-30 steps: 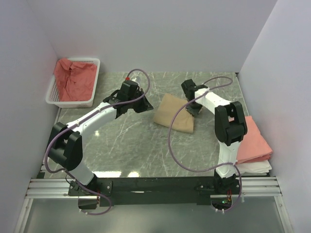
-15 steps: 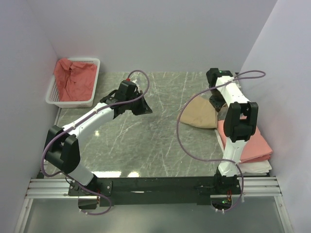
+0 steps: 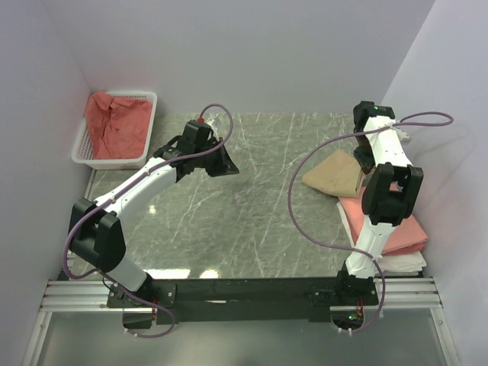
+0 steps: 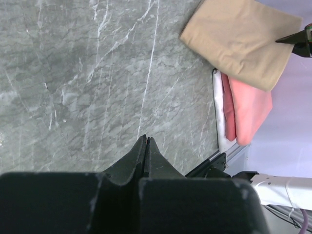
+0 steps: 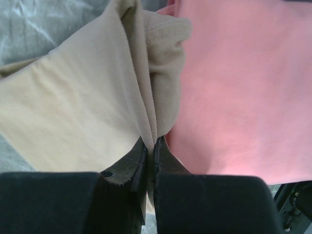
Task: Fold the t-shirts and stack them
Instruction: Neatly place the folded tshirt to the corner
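A folded tan t-shirt (image 3: 330,173) (image 5: 78,107) (image 4: 243,36) hangs from my right gripper (image 5: 150,144), which is shut on its edge at the right side of the table, partly over a folded salmon-pink t-shirt (image 3: 396,225) (image 5: 234,87) (image 4: 243,105). That pink shirt lies on a white folded layer (image 3: 400,264). More crumpled salmon-pink t-shirts (image 3: 116,122) fill the basket at the back left. My left gripper (image 4: 145,140) (image 3: 223,164) is shut on nothing, hovering above the bare marble in the middle of the table.
A white mesh basket (image 3: 85,151) stands at the back left corner. White walls close in the table on three sides, the right wall (image 3: 450,152) close to the right arm (image 3: 385,183). A black rail (image 3: 244,291) runs along the near edge.
My right gripper has carried the tan t-shirt from the table's middle to the right, onto the edge of the pink stack. The left gripper has stayed nearly in place.
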Motion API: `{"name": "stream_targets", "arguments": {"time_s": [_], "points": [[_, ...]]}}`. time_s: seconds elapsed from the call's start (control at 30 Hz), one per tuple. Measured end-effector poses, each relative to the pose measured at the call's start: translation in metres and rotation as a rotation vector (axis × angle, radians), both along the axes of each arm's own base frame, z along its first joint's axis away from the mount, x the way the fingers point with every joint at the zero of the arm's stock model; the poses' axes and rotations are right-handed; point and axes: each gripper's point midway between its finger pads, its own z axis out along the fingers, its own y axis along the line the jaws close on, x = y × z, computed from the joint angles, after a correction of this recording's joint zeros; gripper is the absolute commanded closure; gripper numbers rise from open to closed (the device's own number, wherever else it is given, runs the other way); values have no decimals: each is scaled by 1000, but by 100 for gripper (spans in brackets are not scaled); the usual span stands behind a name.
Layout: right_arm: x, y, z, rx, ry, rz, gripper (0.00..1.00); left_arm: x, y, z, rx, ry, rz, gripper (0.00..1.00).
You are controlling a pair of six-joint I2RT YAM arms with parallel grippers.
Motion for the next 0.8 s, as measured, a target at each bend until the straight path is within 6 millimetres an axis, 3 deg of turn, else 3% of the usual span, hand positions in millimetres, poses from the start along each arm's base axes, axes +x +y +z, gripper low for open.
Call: {"name": "stream_targets", "arguments": {"time_s": [0.53, 0.8], "points": [[-7, -25, 58, -33, -116, 2, 100, 7, 13, -2, 4, 7, 18, 100], [-12, -31, 73, -35, -144, 5, 100, 10, 20, -3, 14, 8, 28, 99]]}}
